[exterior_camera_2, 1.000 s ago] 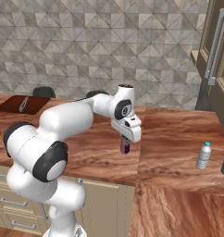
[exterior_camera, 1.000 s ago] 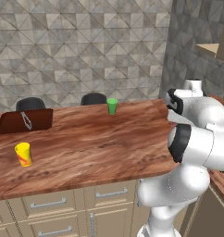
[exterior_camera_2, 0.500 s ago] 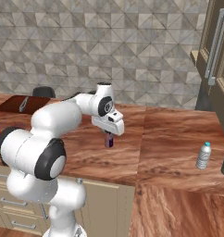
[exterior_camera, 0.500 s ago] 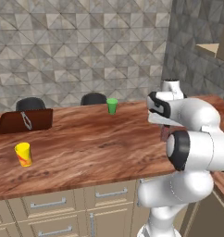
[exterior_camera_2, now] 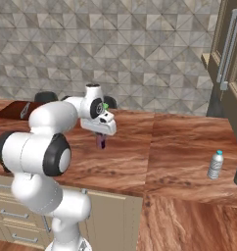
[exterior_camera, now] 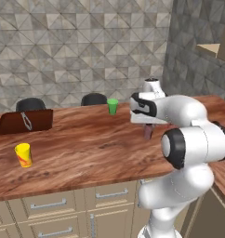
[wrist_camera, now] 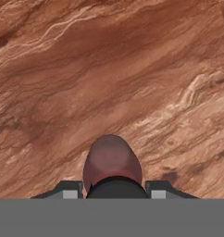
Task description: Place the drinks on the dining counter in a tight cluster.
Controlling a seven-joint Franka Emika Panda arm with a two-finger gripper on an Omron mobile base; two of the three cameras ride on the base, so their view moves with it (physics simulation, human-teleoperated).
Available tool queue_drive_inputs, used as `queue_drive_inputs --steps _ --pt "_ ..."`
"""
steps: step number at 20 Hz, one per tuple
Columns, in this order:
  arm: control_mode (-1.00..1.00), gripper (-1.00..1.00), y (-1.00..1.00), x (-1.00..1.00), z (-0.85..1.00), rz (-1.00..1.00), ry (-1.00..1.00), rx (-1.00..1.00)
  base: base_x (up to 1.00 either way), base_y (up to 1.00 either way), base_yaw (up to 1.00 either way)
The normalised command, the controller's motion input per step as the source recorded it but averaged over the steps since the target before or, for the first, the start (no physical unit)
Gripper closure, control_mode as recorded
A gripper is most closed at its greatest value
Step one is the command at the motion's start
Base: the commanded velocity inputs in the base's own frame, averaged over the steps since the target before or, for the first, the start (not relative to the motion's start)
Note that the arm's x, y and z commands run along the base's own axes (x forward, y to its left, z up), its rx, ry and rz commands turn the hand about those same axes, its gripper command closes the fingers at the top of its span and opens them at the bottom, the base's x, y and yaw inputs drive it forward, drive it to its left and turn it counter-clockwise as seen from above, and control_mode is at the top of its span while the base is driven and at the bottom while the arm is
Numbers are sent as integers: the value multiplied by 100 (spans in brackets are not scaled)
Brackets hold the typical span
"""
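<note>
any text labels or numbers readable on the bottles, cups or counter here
None can be read.
Maroon bottle held by the gripper: plain, no label visible.
Water bottle: too small to tell if anything is printed.
Yellow cup: a red mark, not legible as text.
Green cup: plain.
Dining counter: wood grain, no writing.

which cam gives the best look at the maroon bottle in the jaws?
Hand view: the maroon bottle sits large and close between the fingertips, seen end-on above the counter. The right base view shows it small, hanging under the hand. The left base view shows only its lower part, beside the arm.
</note>
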Motion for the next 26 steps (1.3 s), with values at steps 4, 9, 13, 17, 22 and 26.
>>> queue_drive_inputs --steps 4,9,13,17,22,26 --pt "-100 100 59 34 -6 16 0 0 0 0 0" --pt "-100 100 43 41 -15 10 0 0 0 0 0" --pt "-100 100 32 39 -19 8 0 0 0 0 0" --pt "-100 100 24 32 -25 7 0 1 0 0 0" --pt "-100 100 14 25 -30 3 3 9 0 0 0" --pt "-100 100 12 15 -29 1 2 12 0 0 0"
